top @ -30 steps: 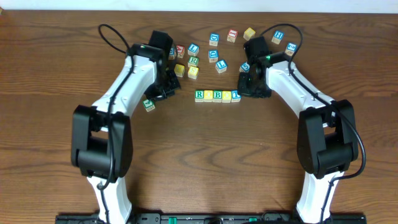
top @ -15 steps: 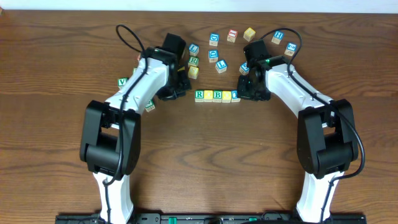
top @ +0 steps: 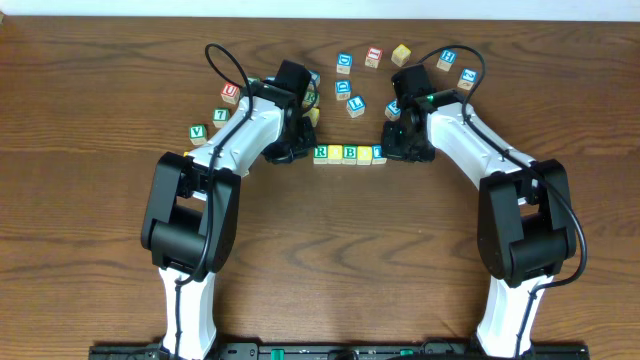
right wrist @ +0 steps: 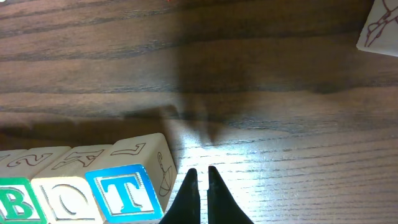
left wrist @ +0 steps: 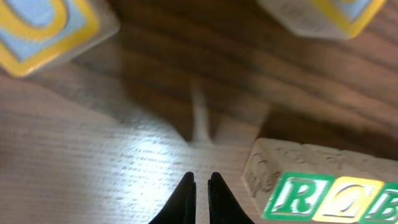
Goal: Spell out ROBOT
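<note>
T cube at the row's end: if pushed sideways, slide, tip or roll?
Probably slides rather than rolls: the T cube is flat-faced and sits square on the table. It looks like carved wood, so likely stiff and light. It touches the O cube, so a push that way would probably move both.

Glossy dark wood table [right wrist: 280,93], pale matt wooden cubes [right wrist: 127,190]
</note>
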